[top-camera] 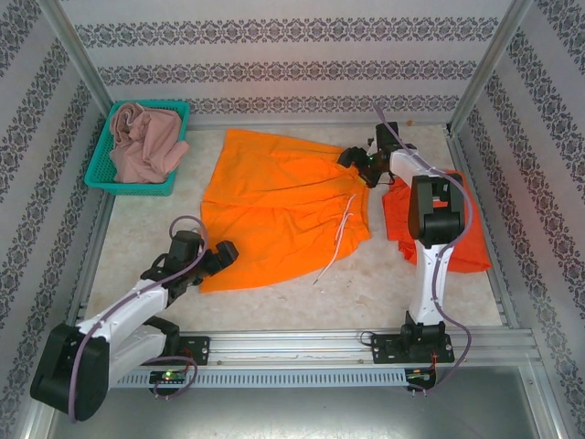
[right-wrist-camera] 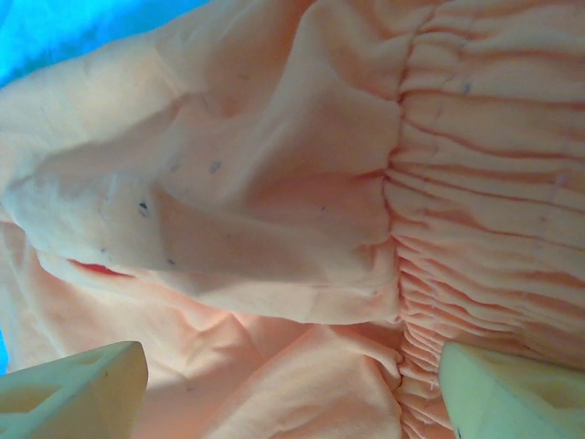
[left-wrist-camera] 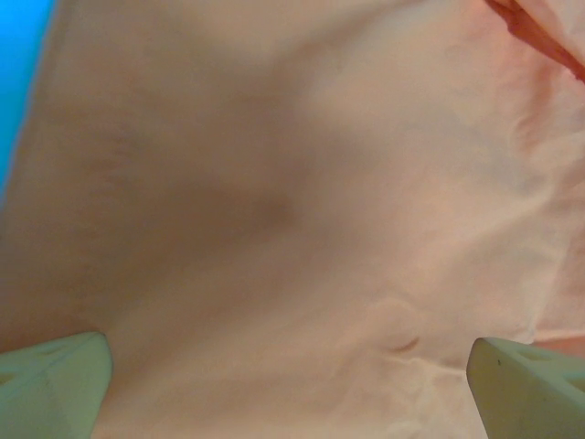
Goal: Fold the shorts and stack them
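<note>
Three shorts in sight. Largest, bright orange shorts (top-camera: pixel 283 206), spread flat mid-table, with bare table (top-camera: pixel 302 293) open along the near edge. Red-orange shorts (top-camera: pixel 477 249) by the right wall, partly under the right arm. Dusty pink shorts (top-camera: pixel 146 142) bunched in teal basket (top-camera: pixel 99 178), far-left corner. Left gripper (top-camera: pixel 222 253) at the near-left hem, fingers wide apart. Right gripper (top-camera: pixel 355 161) at the gathered waistband's far-right corner, fingers apart over cloth.

Pale orange shorts (right-wrist-camera: pixel 274 210) lie spread beneath the right hand (right-wrist-camera: pixel 292 402). Its two pale fingers (right-wrist-camera: pixel 78 389) stand wide apart at the lower corners, with nothing pinched between them. The gathered elastic waistband (right-wrist-camera: pixel 484 229) runs down the right side, and smoother cloth lies in soft folds to its left. A blue strip (right-wrist-camera: pixel 64 32) shows at the top left.
</note>
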Robot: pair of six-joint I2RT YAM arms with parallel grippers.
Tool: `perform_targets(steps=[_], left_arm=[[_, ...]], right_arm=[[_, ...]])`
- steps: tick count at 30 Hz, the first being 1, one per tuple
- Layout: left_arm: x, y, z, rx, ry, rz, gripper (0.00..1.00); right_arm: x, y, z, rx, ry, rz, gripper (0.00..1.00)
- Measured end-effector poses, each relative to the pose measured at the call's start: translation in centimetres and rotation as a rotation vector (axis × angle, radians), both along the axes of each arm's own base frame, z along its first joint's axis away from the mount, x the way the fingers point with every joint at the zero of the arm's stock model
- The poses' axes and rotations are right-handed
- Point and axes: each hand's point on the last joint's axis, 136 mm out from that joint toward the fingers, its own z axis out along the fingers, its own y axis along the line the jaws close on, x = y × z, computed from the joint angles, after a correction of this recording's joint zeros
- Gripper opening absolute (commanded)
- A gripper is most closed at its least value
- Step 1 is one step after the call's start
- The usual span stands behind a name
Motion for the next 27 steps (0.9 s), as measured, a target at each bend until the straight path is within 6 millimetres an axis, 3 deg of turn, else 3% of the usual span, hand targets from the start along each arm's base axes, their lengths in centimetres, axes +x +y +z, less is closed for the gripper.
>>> perform_targets(steps=[3, 6, 8, 10, 14, 17, 19, 21, 24, 27], left_arm=[[-0.5, 0.8, 1.9, 0.022, -0.027, 0.026, 1.00], [-0.5, 1.8, 6.2, 0.034, -0.116, 0.067, 0.98], [-0.7, 2.3, 8.3, 0.027, -0.163, 0.090, 0.96], [-1.4, 2.5, 9.0, 0.006, -0.171, 0.109, 0.94], [-3.6, 2.7, 5.7, -0.005, -0.030, 0.134, 0.89], [-5.7, 3.2, 2.5, 0.004, 0.114, 0.167, 0.83], [-6.7, 3.3, 1.6, 0.002, 0.179, 0.182, 0.82], [-7.1, 3.2, 1.2, -0.007, 0.209, 0.190, 0.80], [-7.3, 2.8, 0.8, -0.036, 0.242, 0.201, 0.77], [-7.6, 2.4, 0.0, -0.059, 0.281, 0.206, 0.74]], right_arm=[[0.2, -0.2, 0.2, 0.028, 0.012, -0.034, 0.84], [0.1, 0.0, 0.5, 0.046, 0.009, -0.051, 0.84], [-0.3, 0.0, 1.2, 0.052, -0.001, -0.054, 0.85], [-1.2, 0.2, 2.8, 0.054, -0.023, -0.050, 0.85], [-2.8, 0.9, 9.3, 0.060, -0.147, -0.029, 0.85], [-4.8, 1.2, 16.0, 0.068, -0.298, -0.012, 0.86], [-6.4, 1.3, 19.8, 0.071, -0.393, 0.000, 0.86], [-8.1, 1.3, 22.3, 0.067, -0.463, 0.009, 0.86], [-10.3, 1.0, 23.5, 0.057, -0.504, 0.013, 0.86], [-11.7, 0.9, 22.2, 0.048, -0.485, 0.020, 0.86]])
